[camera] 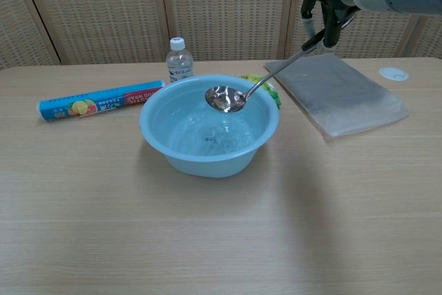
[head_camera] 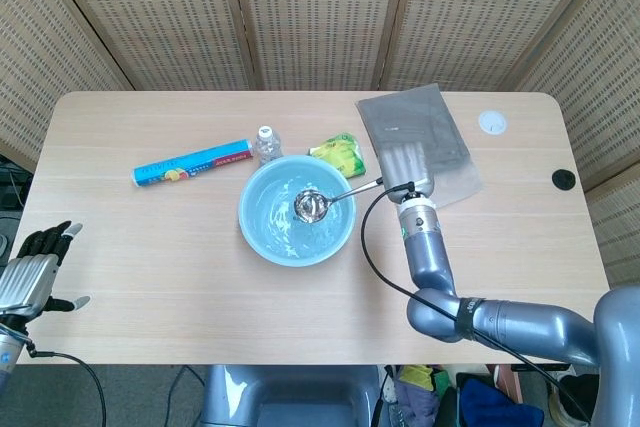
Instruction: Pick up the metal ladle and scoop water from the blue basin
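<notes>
The right hand [camera: 330, 13] gripped the metal ladle [camera: 226, 99] by its handle, bowl held above the water in the blue basin [camera: 159, 136] (the left hand [head_camera: 30, 272] hung spread and unladen off the table's edge).

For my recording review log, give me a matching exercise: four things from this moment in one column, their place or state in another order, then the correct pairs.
Things:
1. metal ladle
2. water bottle
3. grey pouch
4. left hand

Places or states:
A. lies flat, right of the blue basin
B. stands upright behind the basin
C. open, off the table's near-left edge
D. held above the water by the right hand

Pairs: 1-D, 2-B, 3-A, 4-C
</notes>
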You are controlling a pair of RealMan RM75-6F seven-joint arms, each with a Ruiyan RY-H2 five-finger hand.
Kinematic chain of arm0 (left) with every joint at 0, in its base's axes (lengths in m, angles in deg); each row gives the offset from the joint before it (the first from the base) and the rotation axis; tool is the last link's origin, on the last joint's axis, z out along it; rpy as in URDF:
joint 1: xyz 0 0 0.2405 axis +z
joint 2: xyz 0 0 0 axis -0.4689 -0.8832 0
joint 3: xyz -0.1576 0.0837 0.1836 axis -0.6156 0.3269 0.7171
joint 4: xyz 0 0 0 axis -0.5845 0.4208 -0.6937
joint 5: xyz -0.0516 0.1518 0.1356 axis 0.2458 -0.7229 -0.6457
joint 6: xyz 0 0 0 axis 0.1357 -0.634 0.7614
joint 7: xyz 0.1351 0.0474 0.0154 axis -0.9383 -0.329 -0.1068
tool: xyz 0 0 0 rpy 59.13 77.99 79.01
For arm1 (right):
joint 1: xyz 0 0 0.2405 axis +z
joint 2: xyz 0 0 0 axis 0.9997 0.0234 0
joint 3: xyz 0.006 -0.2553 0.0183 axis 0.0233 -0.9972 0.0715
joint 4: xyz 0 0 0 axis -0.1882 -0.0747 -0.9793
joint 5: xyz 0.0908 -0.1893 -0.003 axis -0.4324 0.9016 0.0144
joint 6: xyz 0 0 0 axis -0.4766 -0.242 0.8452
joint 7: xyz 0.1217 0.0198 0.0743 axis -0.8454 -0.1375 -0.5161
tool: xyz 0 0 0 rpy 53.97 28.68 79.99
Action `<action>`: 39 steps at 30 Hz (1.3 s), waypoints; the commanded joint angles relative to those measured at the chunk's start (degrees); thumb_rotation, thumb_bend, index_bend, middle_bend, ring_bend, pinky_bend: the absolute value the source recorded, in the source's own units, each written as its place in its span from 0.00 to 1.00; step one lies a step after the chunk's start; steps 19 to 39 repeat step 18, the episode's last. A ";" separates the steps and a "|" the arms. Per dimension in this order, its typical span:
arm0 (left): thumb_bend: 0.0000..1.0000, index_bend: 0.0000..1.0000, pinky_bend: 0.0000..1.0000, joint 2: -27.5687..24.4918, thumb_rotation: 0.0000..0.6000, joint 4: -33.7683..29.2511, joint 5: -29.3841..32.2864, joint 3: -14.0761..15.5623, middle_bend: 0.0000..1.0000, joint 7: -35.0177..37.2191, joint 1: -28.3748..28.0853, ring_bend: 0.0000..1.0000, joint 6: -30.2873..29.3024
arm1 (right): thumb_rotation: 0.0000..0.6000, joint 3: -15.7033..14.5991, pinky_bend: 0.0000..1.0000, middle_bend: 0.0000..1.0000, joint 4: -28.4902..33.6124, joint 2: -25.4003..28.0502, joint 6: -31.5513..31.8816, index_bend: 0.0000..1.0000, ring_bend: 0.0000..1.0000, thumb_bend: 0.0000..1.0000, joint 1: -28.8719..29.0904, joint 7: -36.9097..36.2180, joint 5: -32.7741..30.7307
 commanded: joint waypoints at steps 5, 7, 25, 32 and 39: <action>0.00 0.00 0.00 -0.01 1.00 0.06 0.11 0.03 0.00 0.09 -0.10 0.00 0.18 | 1.00 0.08 1.00 0.95 0.88 0.60 1.19 0.85 0.92 0.82 1.47 1.32 -2.13; 0.00 0.00 0.00 -0.03 1.00 0.05 0.14 0.01 0.00 0.14 -0.12 0.00 0.18 | 1.00 0.09 1.00 0.95 1.00 0.62 1.48 0.85 0.92 0.82 1.85 1.61 -2.67; 0.00 0.00 0.00 -0.08 1.00 0.05 0.33 0.02 0.00 0.22 -0.20 0.00 0.26 | 1.00 0.43 1.00 0.95 1.89 0.62 2.81 0.85 0.92 0.82 3.70 2.58 -5.47; 0.00 0.00 0.00 -0.08 1.00 0.05 0.33 0.02 0.00 0.22 -0.20 0.00 0.26 | 1.00 0.43 1.00 0.95 1.89 0.62 2.81 0.85 0.92 0.82 3.70 2.58 -5.47; 0.00 0.00 0.00 -0.08 1.00 0.05 0.33 0.02 0.00 0.22 -0.20 0.00 0.26 | 1.00 0.43 1.00 0.95 1.89 0.62 2.81 0.85 0.92 0.82 3.70 2.58 -5.47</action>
